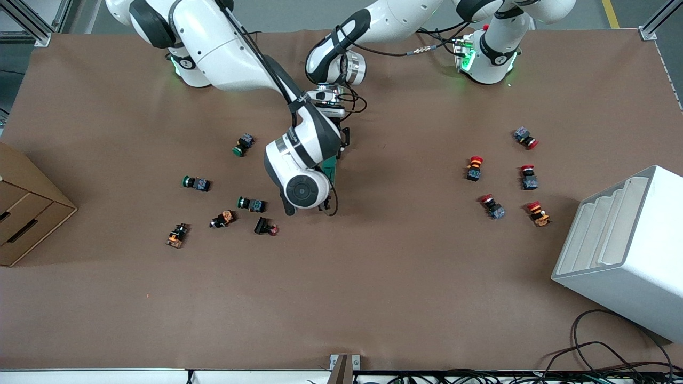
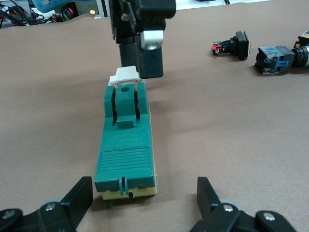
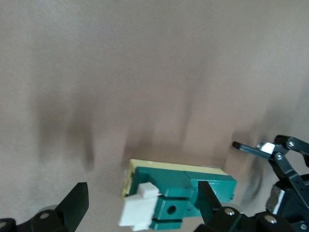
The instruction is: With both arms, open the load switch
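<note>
The load switch (image 1: pixel 332 168) lies flat on the brown table mat near the middle, a dark-green block on a cream base with a white piece (image 2: pixel 125 75) at one end. My left gripper (image 2: pixel 145 203) is low at the switch's plain end. It is open, its fingers set wider than the block and touching nothing. My right gripper (image 3: pixel 143 205) hangs over the white-piece end, open, with one finger (image 3: pixel 210 200) in front of the green body and the other out over bare mat. In the front view the right arm's wrist hides most of that gripper.
Green-capped push buttons (image 1: pixel 243 144) and other small parts (image 1: pixel 265 226) lie toward the right arm's end. Red-capped buttons (image 1: pixel 474 168) lie toward the left arm's end. A cardboard box (image 1: pixel 26 213) and a white stepped rack (image 1: pixel 624 250) stand at the table's ends.
</note>
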{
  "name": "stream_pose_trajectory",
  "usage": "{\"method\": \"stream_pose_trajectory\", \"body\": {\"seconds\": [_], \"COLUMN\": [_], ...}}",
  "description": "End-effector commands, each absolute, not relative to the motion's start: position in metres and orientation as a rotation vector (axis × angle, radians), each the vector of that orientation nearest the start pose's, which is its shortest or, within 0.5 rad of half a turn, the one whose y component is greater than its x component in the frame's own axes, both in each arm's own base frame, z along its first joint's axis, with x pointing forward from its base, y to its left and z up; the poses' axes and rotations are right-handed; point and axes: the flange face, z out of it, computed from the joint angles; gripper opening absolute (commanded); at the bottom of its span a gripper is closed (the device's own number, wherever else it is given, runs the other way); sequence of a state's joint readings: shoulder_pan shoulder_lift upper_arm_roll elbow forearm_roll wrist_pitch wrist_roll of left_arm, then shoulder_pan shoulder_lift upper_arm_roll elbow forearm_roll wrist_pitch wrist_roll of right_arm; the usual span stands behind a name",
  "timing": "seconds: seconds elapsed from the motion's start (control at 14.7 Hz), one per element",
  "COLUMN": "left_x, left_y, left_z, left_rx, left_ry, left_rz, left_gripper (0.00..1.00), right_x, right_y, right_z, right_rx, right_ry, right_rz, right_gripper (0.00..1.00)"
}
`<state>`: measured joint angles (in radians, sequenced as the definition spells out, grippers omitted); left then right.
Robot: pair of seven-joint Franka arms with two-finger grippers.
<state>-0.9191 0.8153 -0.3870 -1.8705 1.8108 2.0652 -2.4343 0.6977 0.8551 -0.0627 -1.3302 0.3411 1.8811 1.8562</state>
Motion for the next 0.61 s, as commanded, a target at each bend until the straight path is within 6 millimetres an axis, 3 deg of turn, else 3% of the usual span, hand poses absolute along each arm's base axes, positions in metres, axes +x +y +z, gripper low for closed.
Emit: {"method": "stream_pose_trajectory", "body": {"seconds": [0.0,0.34,0.55], "left_x": [0.21,0.212,0.212], "left_y": [-0.568,-0.567,-0.567], "left_z": [0.084,0.084,0.085], "left_rx": [-2.763,-2.761,-2.743], "left_ry": [0.242,0.237,0.23], "left_rz": [-1.522,-1.522,-1.539], "left_gripper": [0.95,0.96,0.96], "right_x": [0.545,0.518,0.513], "right_y": [0.456,0.47,0.476], "right_z": [0.196,0.21,0.23], "right_rx": [-2.556,-2.678,-2.707], "right_ry": [2.073,2.068,2.091], "right_rz": [0.595,0.716,0.763], "right_gripper": [1.0,1.0,1.0]}}
